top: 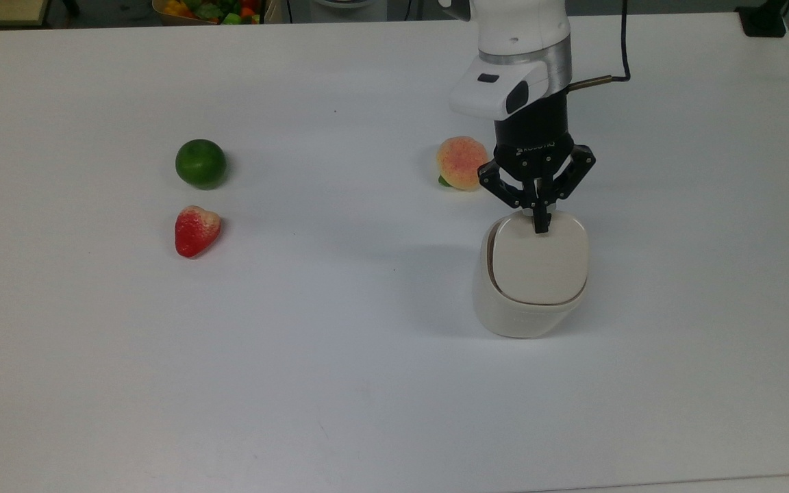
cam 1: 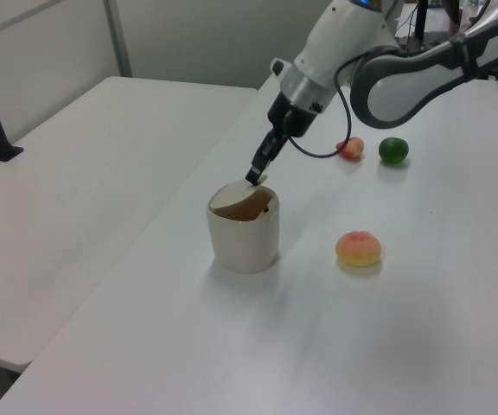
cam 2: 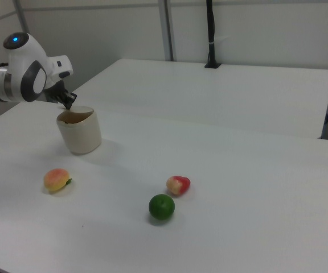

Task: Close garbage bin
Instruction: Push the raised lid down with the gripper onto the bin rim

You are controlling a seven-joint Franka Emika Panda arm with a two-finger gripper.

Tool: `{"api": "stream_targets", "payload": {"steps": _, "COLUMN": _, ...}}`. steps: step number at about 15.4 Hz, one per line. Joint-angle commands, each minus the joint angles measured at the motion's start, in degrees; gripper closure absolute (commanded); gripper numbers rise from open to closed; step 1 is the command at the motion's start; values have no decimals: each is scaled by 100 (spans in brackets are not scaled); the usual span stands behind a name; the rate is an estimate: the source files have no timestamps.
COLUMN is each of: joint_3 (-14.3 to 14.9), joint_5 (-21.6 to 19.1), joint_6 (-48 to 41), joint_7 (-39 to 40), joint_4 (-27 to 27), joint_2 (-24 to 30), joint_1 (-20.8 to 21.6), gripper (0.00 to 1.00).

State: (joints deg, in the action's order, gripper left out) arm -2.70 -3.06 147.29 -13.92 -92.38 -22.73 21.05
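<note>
The tool (top: 540, 224), fingers pinched together and empty, presses its tip on the bin (top: 530, 311) lid's edge; the lid is nearly down. A peach (top: 461, 162) lies near the bin.

A broad, smooth white worktop (top: 340, 383) carries four things, all resting directly on its surface. A small cream-white plastic garbage bin with a rounded-square body (top: 528, 311) stands upright toward the top view's right. Just beyond it, nearer the far edge, lies a round orange-pink peach (top: 461, 162), close to the bin but apart from it. Well away, toward the top view's left, a glossy round green lime (top: 201, 163) sits with a red heart-shaped strawberry (top: 196, 231) just beside it on the near side, the two not touching. In the right view, a second white worktop (cam 2: 221, 91) adjoins the first.
</note>
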Motion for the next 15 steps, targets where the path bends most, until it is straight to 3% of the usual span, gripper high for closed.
{"api": "stream_targets", "payload": {"steps": 1, "joint_3": -3, "joint_5": 95, "joint_6": -130, "joint_7": -120, "joint_4": -386, "joint_2": 225, "joint_1": 31, "gripper": 100}}
{"api": "stream_targets", "payload": {"steps": 15, "joint_3": -73, "joint_5": 200, "joint_6": -165, "joint_7": -85, "joint_4": -562, "joint_2": 14, "joint_1": 48, "gripper": 100}}
